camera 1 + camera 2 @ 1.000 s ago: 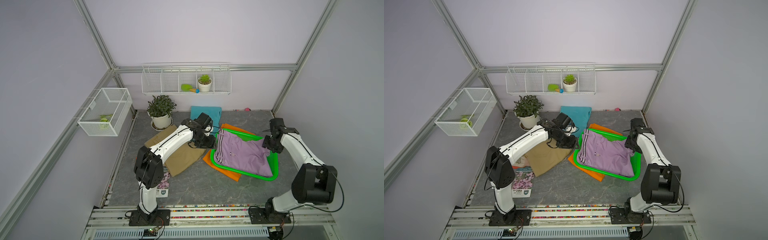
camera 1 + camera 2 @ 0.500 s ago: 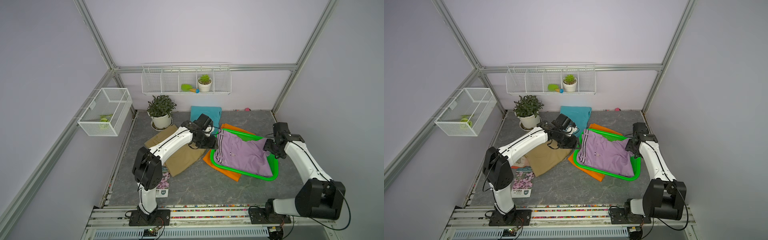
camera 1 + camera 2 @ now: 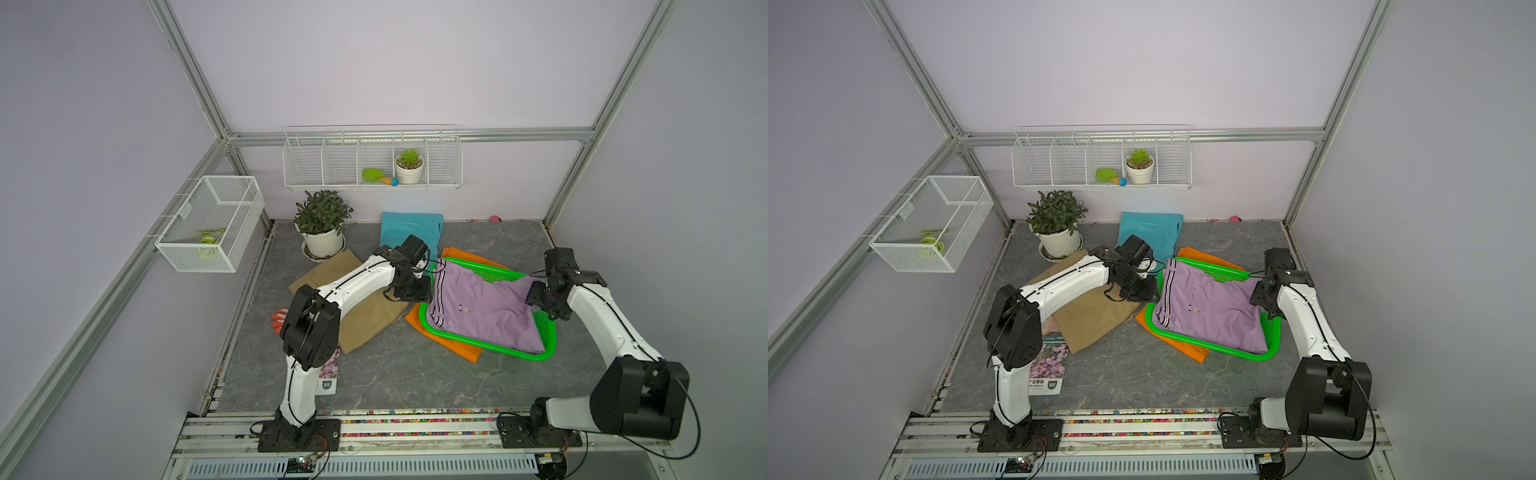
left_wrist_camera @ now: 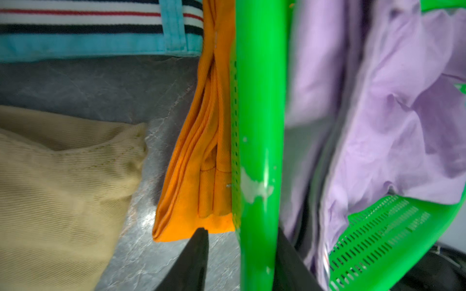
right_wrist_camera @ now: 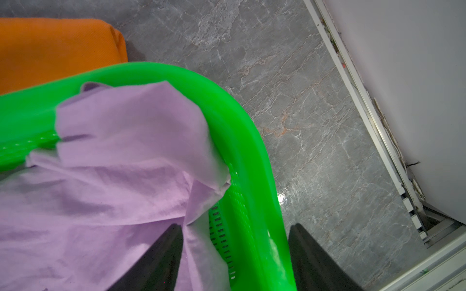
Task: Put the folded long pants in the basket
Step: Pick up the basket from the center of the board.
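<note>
1. Basket (image 3: 550,332) is loaded with lilac pants (image 3: 482,309).
2. Nine o'clock rim is straddled by left gripper (image 4: 242,230); clamping cannot be told.
3. Three o'clock rim is straddled by right gripper (image 5: 235,226), jaws apart.

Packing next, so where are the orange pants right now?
In a top view the orange pants lie on the floor under the green basket, poking out toward the tan pants.

White link shells, black joint housings, loose black cables on left arm (image 3: 357,280) and right arm (image 3: 600,313); left gripper (image 4: 239,236) matte black.
</note>
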Action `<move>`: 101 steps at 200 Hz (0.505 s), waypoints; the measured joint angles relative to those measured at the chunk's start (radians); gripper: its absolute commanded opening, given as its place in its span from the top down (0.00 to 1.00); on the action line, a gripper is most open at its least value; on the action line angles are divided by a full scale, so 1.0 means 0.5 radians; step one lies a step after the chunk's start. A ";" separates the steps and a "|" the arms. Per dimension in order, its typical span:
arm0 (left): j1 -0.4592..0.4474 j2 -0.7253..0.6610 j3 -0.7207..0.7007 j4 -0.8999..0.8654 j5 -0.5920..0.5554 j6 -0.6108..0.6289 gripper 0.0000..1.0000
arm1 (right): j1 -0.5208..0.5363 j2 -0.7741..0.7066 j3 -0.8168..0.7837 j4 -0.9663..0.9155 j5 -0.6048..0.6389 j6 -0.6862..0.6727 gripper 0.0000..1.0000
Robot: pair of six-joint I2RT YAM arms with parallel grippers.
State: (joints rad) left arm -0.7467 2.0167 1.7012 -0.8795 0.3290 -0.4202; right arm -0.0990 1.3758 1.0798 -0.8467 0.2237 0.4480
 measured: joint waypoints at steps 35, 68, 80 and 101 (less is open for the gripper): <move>-0.025 0.068 0.047 0.018 0.001 -0.028 0.77 | -0.002 0.000 -0.001 0.005 -0.010 0.000 0.30; -0.038 0.074 0.063 0.031 0.018 -0.050 1.00 | -0.006 0.000 -0.002 0.005 -0.019 0.000 0.31; -0.038 0.074 0.066 0.031 0.024 -0.056 1.00 | -0.010 -0.005 -0.002 0.006 -0.030 0.000 0.31; -0.037 0.063 0.066 0.034 0.056 -0.058 1.00 | -0.013 -0.047 -0.002 0.019 -0.085 0.001 0.31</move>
State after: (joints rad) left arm -0.7654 2.0480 1.7344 -0.8623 0.3573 -0.4492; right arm -0.1055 1.3521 1.0790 -0.8371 0.1810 0.4484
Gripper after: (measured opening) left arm 0.125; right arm 0.691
